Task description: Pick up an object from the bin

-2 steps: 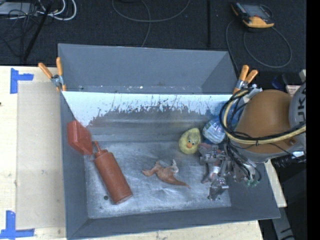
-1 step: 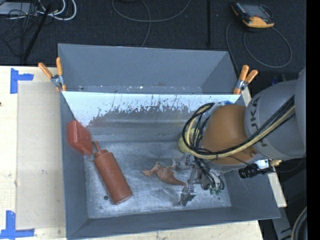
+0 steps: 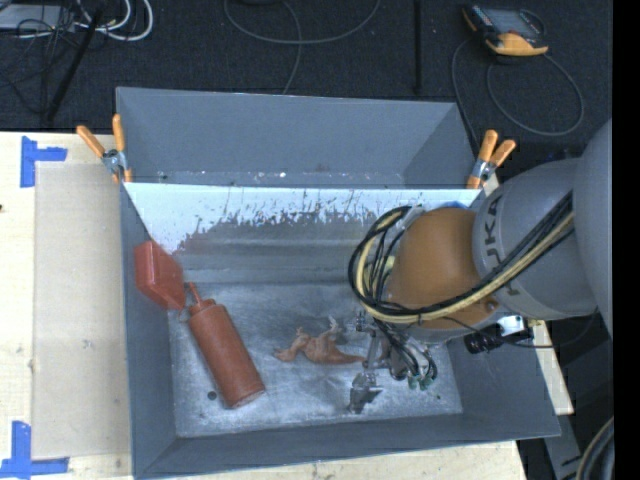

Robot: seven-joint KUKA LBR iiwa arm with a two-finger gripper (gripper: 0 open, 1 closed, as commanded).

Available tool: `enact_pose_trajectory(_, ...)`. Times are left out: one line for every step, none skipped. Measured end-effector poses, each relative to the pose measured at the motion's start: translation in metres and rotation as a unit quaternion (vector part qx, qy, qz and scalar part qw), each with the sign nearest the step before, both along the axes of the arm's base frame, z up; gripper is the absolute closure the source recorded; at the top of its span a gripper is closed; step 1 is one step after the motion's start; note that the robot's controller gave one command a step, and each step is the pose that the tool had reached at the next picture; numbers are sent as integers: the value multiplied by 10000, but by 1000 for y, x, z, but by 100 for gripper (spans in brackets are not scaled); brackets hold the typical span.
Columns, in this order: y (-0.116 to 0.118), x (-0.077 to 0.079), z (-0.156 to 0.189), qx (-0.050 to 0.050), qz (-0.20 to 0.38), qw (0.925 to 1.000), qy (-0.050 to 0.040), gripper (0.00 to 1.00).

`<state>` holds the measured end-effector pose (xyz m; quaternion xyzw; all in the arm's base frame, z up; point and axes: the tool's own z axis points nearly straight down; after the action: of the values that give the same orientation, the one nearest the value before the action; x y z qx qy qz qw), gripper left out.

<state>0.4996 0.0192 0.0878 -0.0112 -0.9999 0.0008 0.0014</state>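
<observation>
My gripper (image 3: 364,388) reaches down to the bin floor near the front right, its metal fingers pointing at the floor. Just to its left lies a small brown animal figure (image 3: 318,346), flat on the floor, close to the fingers but not between them. A red-brown bottle with a thin neck lies diagonally on the left side of the bin, and a separate red-brown block lies by the left wall, well away from the gripper.
The arm with its orange cover and looped cables fills the bin's right side above the gripper. Bare floor lies between the red-brown bottle and the figure, and along the front wall.
</observation>
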Motion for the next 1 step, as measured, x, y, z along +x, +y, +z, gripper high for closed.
enact_pose_trajectory(5, 6, 21, 9, -333, 9994, -28, 0)
